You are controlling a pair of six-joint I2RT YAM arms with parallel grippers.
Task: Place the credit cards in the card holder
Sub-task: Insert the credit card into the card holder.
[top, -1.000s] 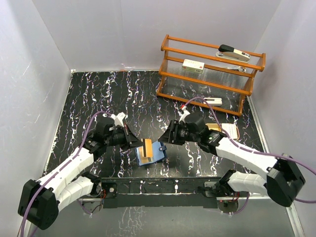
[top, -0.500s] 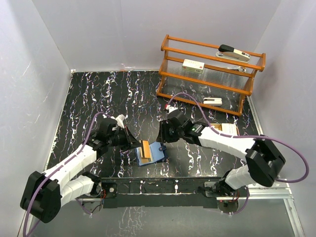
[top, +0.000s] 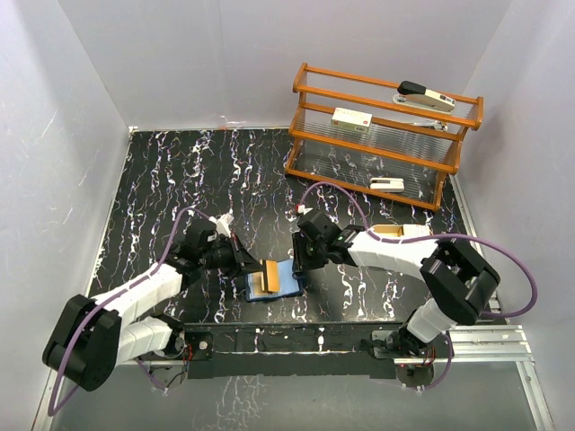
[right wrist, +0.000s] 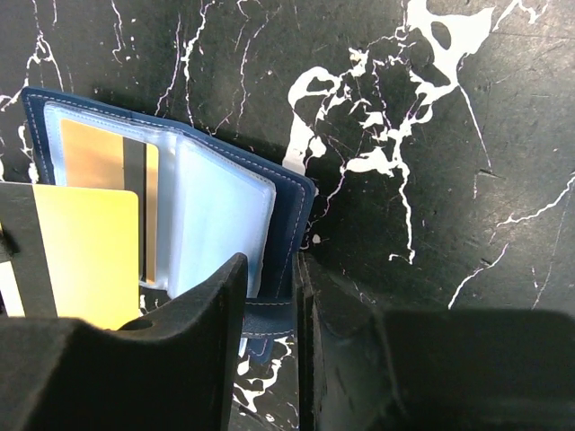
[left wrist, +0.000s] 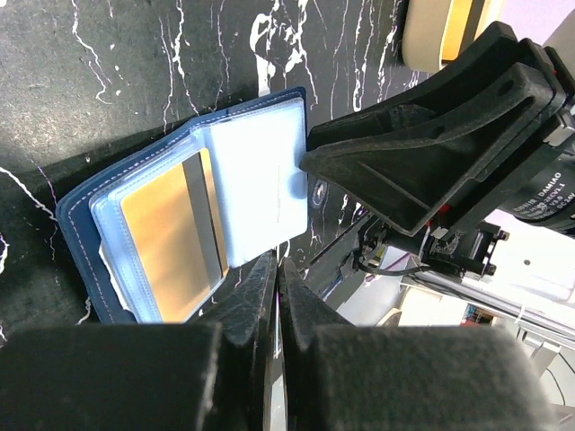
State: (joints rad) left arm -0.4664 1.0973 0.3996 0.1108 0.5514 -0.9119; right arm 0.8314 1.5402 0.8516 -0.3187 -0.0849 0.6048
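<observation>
**Open card holder, flat on the tabletop.** It lies directly ahead of the left hand, and its edge reaches in between the fingers of the right hand.

**Left hand:** the fingers are pressed together, by all appearances pinching a yellow card that stands on edge just above the holder's sleeves. A second, striped card sits inside a sleeve.

**Right hand:** the fingers are nearly together, astride the holder's stitched navy cover edge. You cannot tell whether the pads bear on it.

**Handling, as a judgement:**
- Treat the yellow card as light, stiff and slick. Pinch it at one short end and leave the leading edge free.
- Expect the holder to be soft, light and prone to slide or fold.
- Pin the holder by the cover edge at the right hand, not by the flimsy clear sleeves, whose mouths probably cling shut.
</observation>
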